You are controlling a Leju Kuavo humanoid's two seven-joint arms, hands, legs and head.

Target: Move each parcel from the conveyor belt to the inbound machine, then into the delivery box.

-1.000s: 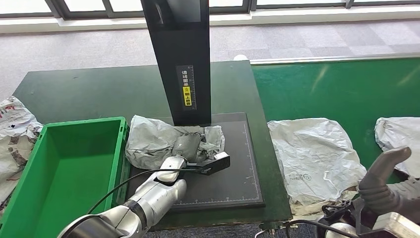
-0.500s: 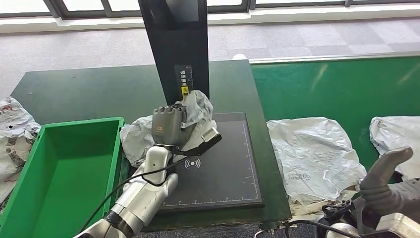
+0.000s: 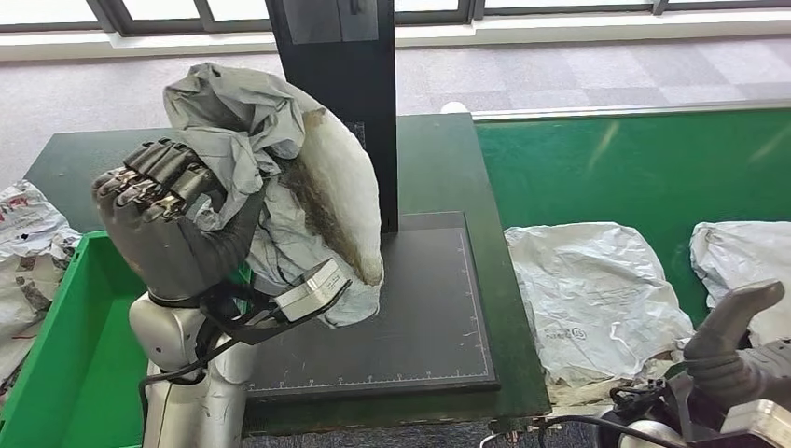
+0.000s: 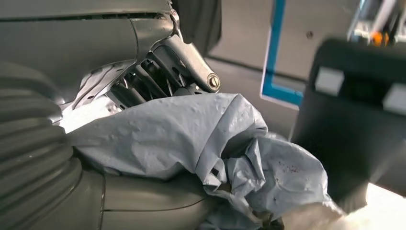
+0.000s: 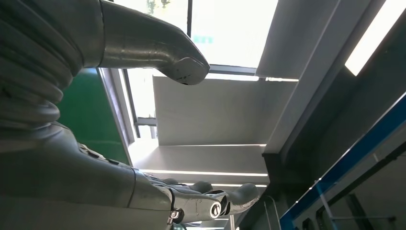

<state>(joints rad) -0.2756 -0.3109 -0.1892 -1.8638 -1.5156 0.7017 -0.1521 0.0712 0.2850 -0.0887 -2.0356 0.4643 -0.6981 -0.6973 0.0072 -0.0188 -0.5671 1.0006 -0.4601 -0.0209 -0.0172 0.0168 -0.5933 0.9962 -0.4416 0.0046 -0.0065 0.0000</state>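
Gripping a crumpled grey parcel [image 3: 280,177], the left hand [image 3: 173,219] holds it raised above the left edge of the inbound machine [image 3: 410,317], its dark fingers [image 3: 154,177] curled into the bag's folds. The parcel hangs in the air, grey side toward the hand and pale, stained underside facing right, partly in front of the machine's black upright column [image 3: 340,56]. From the left wrist view the same wrinkled grey plastic [image 4: 201,143] lies bunched against the hand's palm and fingers. To the left of the machine sits the green delivery box [image 3: 56,355], with another crumpled bag [image 3: 23,243] lying beyond its left side. On the green conveyor belt [image 3: 634,168] at the right rest two more pale parcels: one [image 3: 588,289] just beside the machine, the other [image 3: 742,261] at the far right edge. The right hand [image 3: 737,345] sits low at the near right corner, holding nothing; in the right wrist view its thumb and fingers [image 5: 225,203] stand apart.
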